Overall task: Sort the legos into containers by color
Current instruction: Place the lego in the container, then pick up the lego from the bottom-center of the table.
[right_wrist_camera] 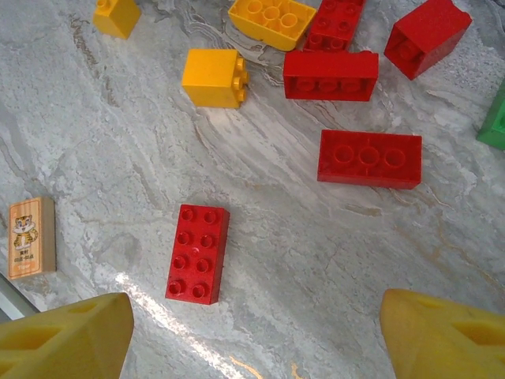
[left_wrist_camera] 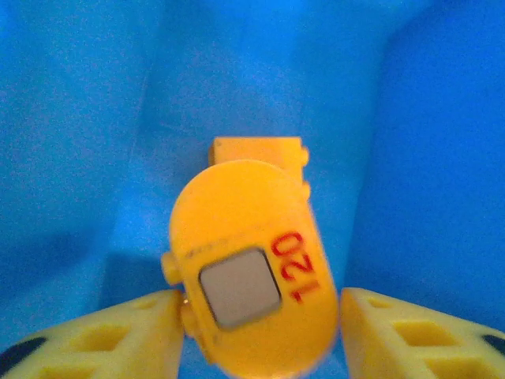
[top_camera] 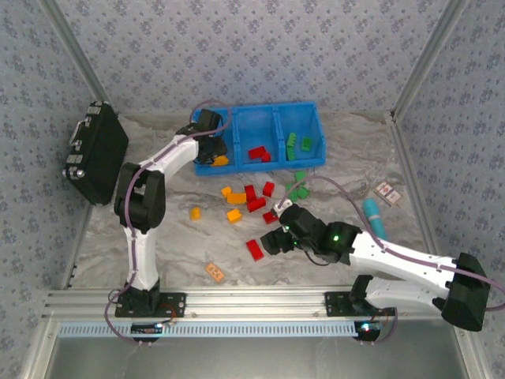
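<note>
You have: one orange-yellow rounded lego (left_wrist_camera: 252, 276), printed 120, between left fingers (left_wrist_camera: 118, 335), grip undeterminable; one red eight-stud lego (right_wrist_camera: 197, 253), 11 o'clock off the gap between wide-apart right fingers (right_wrist_camera: 71, 335).

Blurred and cropped by the bottom edge of the left wrist view: an orange-yellow rounded piece (left_wrist_camera: 252, 268) marked 120, covering most of an orange-yellow brick (left_wrist_camera: 256, 148) behind it, with the left hand (left_wrist_camera: 260, 316) reduced to two yellow fingertips clipped at the lower corners. Cut by the right wrist view's borders: a green brick (right_wrist_camera: 493, 118) at right, a yellow brick (right_wrist_camera: 272, 17) and a red brick (right_wrist_camera: 339, 20) at top. Too small to read in the top view: two cards (top_camera: 387, 192) at the right of the bench (top_camera: 158, 237).
</note>
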Available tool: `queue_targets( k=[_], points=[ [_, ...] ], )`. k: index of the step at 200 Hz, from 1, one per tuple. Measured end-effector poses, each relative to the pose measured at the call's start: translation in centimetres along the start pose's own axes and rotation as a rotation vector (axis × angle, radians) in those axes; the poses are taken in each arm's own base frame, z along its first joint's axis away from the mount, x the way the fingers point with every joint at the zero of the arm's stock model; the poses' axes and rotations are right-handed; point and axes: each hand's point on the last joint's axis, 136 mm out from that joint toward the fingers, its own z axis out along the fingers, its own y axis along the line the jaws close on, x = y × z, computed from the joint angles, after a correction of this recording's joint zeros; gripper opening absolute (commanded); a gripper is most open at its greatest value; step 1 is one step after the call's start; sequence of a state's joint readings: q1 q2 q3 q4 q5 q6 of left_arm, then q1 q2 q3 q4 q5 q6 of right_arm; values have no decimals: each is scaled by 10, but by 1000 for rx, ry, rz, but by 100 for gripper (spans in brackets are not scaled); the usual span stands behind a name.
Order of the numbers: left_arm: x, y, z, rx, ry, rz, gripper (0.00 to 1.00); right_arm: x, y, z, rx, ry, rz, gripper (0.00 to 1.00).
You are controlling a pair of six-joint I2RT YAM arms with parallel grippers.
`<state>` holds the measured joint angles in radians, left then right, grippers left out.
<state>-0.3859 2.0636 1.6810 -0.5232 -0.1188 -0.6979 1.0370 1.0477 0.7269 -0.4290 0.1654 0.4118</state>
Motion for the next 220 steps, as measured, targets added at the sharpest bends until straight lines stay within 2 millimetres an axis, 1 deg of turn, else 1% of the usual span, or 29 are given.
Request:
queue_targets(
  k=[22,52,64,74,86,99,112,130,147,157,170,183,196,210,220],
  points=[
    [-11,-8,-7,23,-27,19,67,9,-1,5,8,23,-3,84],
    [-16,-14,-18,49,-38,37,69,25,-2,17,24,74,-10,84],
    [-19,-19,-28,75,-47,38,69,29,-1,21,24,88,-18,84],
    [-24,-24,-41,105,-59,38,69,31,2,24,22,96,-25,84],
    [-31,-30,-61,148,-85,40,70,34,5,28,21,107,-35,85],
    [-37,-35,-90,193,-117,46,70,39,8,35,21,127,-47,85],
    [-45,-38,-123,237,-161,56,71,47,14,43,17,156,-62,85],
    [-55,-39,-174,297,-235,70,71,56,21,53,11,196,-81,85],
    [-61,-32,-217,333,-298,84,71,59,27,62,8,226,-95,86],
    [-62,-22,-241,343,-337,93,71,59,32,68,4,238,-101,86],
    [-60,-8,-267,340,-377,105,72,59,37,73,1,249,-105,86],
    [-56,7,-288,327,-412,114,72,57,41,78,-5,257,-106,86],
    [-49,21,-304,308,-433,123,73,56,44,82,-9,264,-106,86],
    [-40,35,-315,282,-443,133,73,54,47,86,-10,271,-107,84],
    [-32,45,-318,259,-442,140,73,53,49,89,-10,276,-107,82]
  ],
)
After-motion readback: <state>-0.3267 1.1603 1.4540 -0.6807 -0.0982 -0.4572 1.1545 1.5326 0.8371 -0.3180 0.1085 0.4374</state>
